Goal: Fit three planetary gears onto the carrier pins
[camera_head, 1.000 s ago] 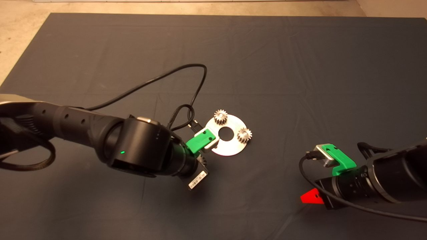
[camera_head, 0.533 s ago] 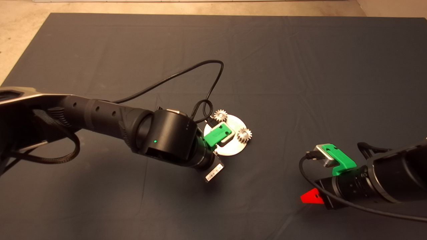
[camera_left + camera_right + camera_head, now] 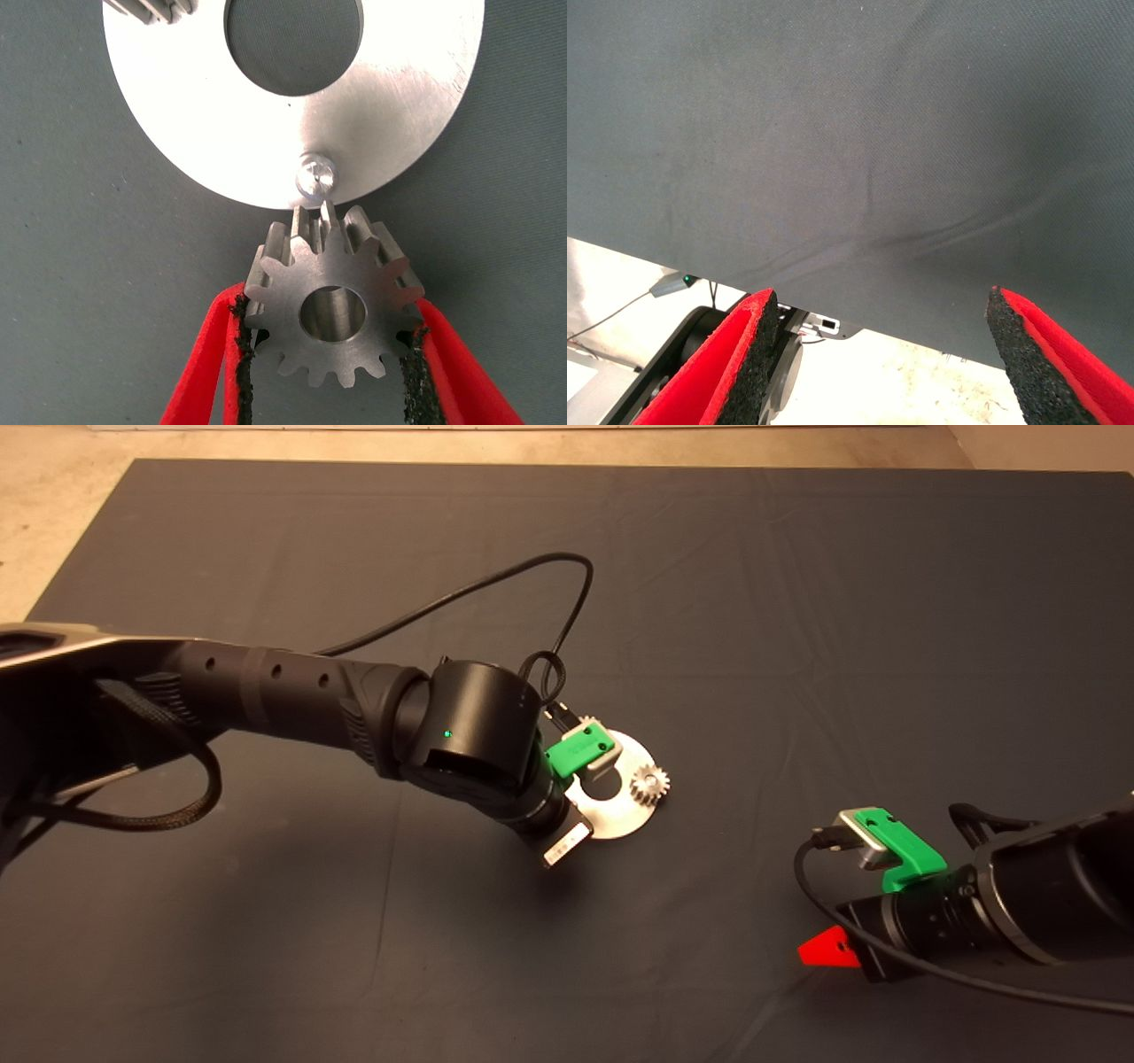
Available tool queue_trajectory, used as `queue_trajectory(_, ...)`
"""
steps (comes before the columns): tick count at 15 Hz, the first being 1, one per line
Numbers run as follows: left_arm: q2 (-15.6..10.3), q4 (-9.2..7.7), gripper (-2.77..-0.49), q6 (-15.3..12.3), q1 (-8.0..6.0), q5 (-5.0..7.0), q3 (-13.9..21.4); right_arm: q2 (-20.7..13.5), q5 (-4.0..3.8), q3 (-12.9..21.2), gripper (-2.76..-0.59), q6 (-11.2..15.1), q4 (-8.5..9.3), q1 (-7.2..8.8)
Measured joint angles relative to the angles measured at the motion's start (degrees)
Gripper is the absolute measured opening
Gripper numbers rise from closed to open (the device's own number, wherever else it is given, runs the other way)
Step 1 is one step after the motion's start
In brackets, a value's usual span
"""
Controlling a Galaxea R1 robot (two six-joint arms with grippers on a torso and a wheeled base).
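Observation:
The shiny carrier disc [image 3: 620, 815] lies mid-mat, with my left arm's green wrist [image 3: 580, 748] hanging over its left part. My left gripper [image 3: 328, 354] is shut on a planetary gear [image 3: 332, 310], held flat just off the disc's rim [image 3: 399, 115]. A bare carrier pin [image 3: 315, 174] stands right beside the held gear's teeth. A second gear [image 3: 649, 784] sits on the disc's right pin. Another gear [image 3: 146, 9] shows only partly at the disc's far side. My right gripper [image 3: 886, 363] waits open at the lower right, with nothing between its fingers.
A black cable [image 3: 496, 593] loops over the mat behind the left wrist. The right arm [image 3: 1001, 908] lies low along the mat's right front edge with its red finger [image 3: 824, 948] pointing left. Pale floor [image 3: 53, 505] borders the mat at the far left.
My left arm has swung right and away from me over the disc, carrying the gear; its green wrist now covers the back gear. The right arm has not moved.

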Motion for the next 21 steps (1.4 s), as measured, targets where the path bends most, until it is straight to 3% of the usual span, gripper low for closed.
queue_trajectory(9,3.97,-1.46,-2.43,3.76,-0.32,-0.14,-5.00,-0.13,0.01,0.02,-1.62,-0.03,0.01,0.01)
queue_trajectory(13,4.41,-2.49,-2.43,5.14,-0.32,-0.08,-6.61,-0.13,0.01,0.02,-1.62,-0.03,0.02,0.01)
queue_trajectory(21,4.74,-2.76,-2.43,6.37,-0.32,-0.19,-7.16,-0.16,-0.01,0.22,-1.62,-0.05,0.02,0.00)
